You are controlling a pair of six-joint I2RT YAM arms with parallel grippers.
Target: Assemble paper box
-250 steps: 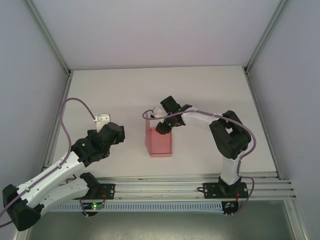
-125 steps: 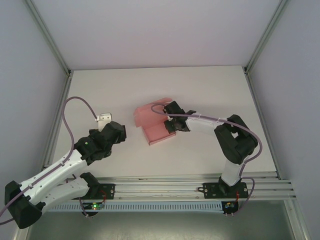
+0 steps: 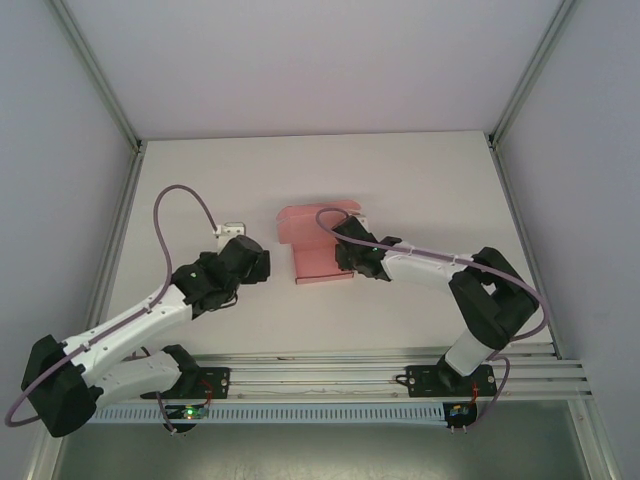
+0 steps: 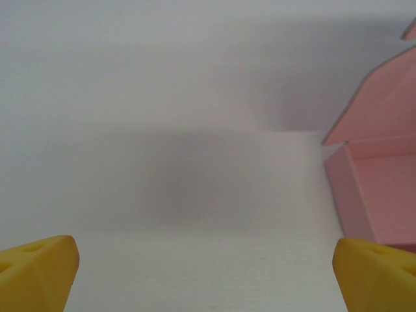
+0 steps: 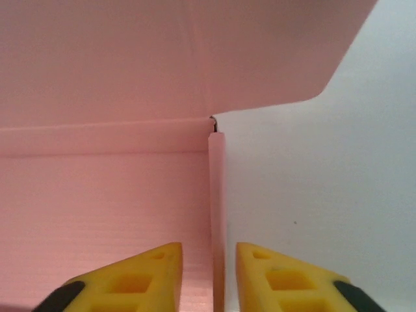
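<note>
A: Item one, the paper box [image 3: 318, 255]?
B: Pink card, open tray, lid flap [image 3: 312, 220] standing up at the far end. Location: mid-table [image 3: 420, 180], between the two arms.

A: Item two, right gripper [image 3: 348, 257]?
B: At the box's right side wall [image 5: 216, 195]. Yellow fingers [image 5: 146, 273] narrowly parted, one inside the tray, one outside. A slim gap shows on each side of the wall, so nothing is clamped.

A: Item three, left gripper [image 3: 252, 262]?
B: Spread wide, holding nothing, over bare table left of the box and apart from it.
</note>
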